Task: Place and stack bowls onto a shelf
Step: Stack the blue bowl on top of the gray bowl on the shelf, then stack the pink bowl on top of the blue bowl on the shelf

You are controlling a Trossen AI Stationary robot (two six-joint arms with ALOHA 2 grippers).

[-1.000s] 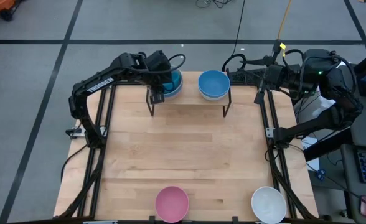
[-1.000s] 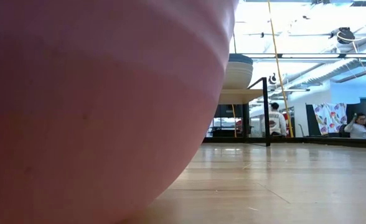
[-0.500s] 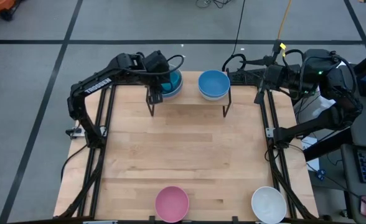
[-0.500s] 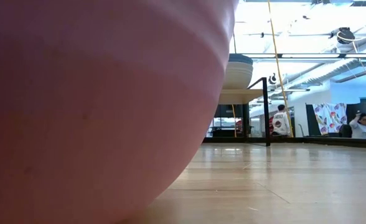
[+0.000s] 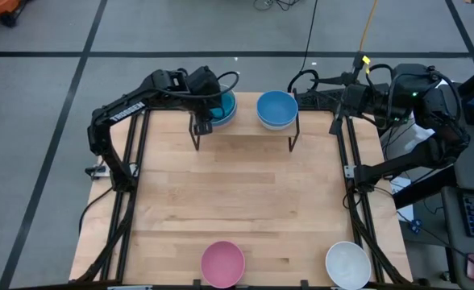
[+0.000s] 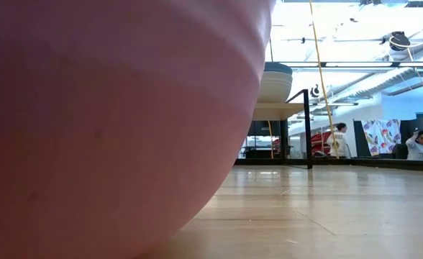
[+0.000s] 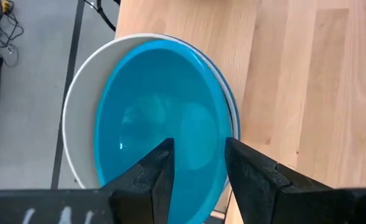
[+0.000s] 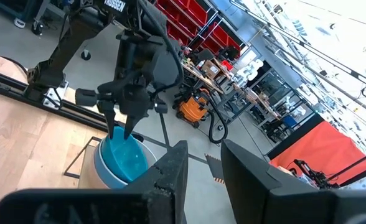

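From above, the shelf (image 5: 245, 122) stands at the far edge of the surface (image 5: 245, 201) and carries two stacks of bowls: a teal bowl (image 5: 223, 105) on top at its left end and a blue bowl (image 5: 276, 109) on top at its right end. A pink bowl (image 5: 222, 263) and a white bowl (image 5: 348, 265) sit at the near edge, well apart from the shelf.

The left end effector (image 5: 206, 113) hangs over the teal bowl. The left wrist view shows its fingers (image 7: 155, 177) spread apart above the bowl's hollow, gripping nothing, and shows that the teal bowl (image 7: 164, 124) is nested in a white one (image 7: 77, 124).

The right end effector (image 5: 343, 103) waits off the surface's far right corner; its wrist view shows the fingers (image 8: 170, 171) a little apart with nothing between them, and the left arm above the teal bowl (image 8: 126, 158).

The low view is mostly filled by the side of the pink bowl (image 6: 111, 122); beside it the shelf (image 6: 280, 110) bears a pale bowl (image 6: 275, 83), and people (image 6: 419, 144) show in the room behind.

White lettering runs along the left arm (image 5: 130, 110), reading "TROSSEN".
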